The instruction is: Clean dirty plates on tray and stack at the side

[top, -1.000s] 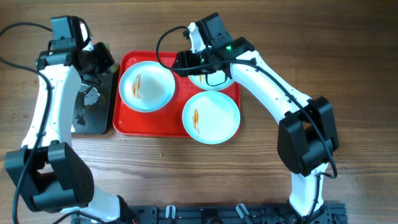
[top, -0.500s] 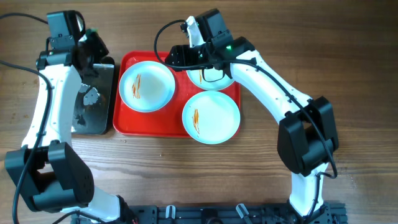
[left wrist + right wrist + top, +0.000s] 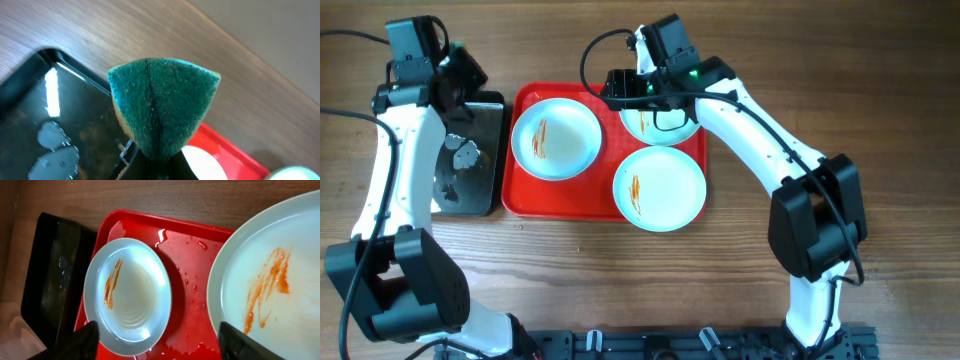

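Observation:
Three pale plates with orange-red streaks lie on the red tray (image 3: 520, 198): one at the left (image 3: 555, 138), one at the back right (image 3: 660, 126) partly under my right arm, one at the front right (image 3: 659, 187). My right gripper (image 3: 615, 88) is open and empty above the tray's back edge; in its wrist view (image 3: 157, 340) the left plate (image 3: 128, 295) and the back right plate (image 3: 272, 280) lie below the spread fingertips (image 3: 75, 342). My left gripper (image 3: 460, 72) is shut on a green sponge (image 3: 162, 102), held above the black tray (image 3: 65, 130).
The black tray (image 3: 470, 150) with water stands left of the red tray. Water drops lie on the red tray (image 3: 195, 275) between the plates. Wooden table all around.
My left gripper has lifted the sponge off the black tray and moved back. My right gripper has shifted slightly over the tray's back edge.

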### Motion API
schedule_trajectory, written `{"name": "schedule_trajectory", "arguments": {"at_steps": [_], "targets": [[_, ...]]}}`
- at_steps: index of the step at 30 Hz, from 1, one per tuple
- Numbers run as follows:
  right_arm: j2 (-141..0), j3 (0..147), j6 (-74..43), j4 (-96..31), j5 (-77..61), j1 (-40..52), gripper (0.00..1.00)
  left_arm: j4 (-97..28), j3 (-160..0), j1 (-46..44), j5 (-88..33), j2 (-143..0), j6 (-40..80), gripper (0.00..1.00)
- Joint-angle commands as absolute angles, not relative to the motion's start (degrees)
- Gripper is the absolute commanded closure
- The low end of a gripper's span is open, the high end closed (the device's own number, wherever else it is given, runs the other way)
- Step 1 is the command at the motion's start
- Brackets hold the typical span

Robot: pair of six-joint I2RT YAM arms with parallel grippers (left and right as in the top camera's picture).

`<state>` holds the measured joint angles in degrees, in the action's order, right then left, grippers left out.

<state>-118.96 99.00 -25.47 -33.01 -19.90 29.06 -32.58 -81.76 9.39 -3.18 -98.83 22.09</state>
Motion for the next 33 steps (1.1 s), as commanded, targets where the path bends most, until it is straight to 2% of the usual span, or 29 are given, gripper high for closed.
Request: {"name": "schedule_trajectory", "arguments": {"at_steps": [1,5,10,15,20,24,26,29,33], "targets": [[-120.2,100.2,-24.6,-32.9,-20.3,30.9,0.27,-36.6,-82.5,9.1,-9.4,-98.3,18.3,0.96],[-121.6,100.2,-25.5,-33.9,-18.2,33.3,0.31,-39.3,-82.5,8.2,-10.6,-98.4,13.4,0.96],[-128.3,100.1,-33.5,-35.2,-17.7,36.4,0.50,-39.3,-82.5,6.9,-9.3,-98.4,10.6,0.96],[-131.8,100.1,-34.7,-33.7,-16.1,36.8,0.54,-39.8,-82.5,6.9,-8.5,-98.4,10.6,0.96],[-133.7,100.0,-39.2,-30.7,-10.3,37.3,0.64,-40.6,-82.5,6.5,-8.2,-98.4,10.6,0.96],[-136.2,100.0,-39.2,-28.6,-10.3,37.9,0.77,-39.9,-82.5,6.3,-7.9,-100.1,10.6,0.96],[-136.3,100.0,-39.1,-28.8,-10.3,37.9,0.88,-40.2,-82.4,5.8,-7.9,-101.3,10.7,0.96],[-136.3,100.0,-39.1,-29.6,-11.7,37.9,0.96,-40.9,-82.3,3.6,-7.9,-103.4,9.5,0.96],[-136.3,100.0,-39.0,-30.8,-15.9,36.4,0.96,-41.6,-81.1,-0.3,-7.4,-107.1,6.4,0.96]]}}
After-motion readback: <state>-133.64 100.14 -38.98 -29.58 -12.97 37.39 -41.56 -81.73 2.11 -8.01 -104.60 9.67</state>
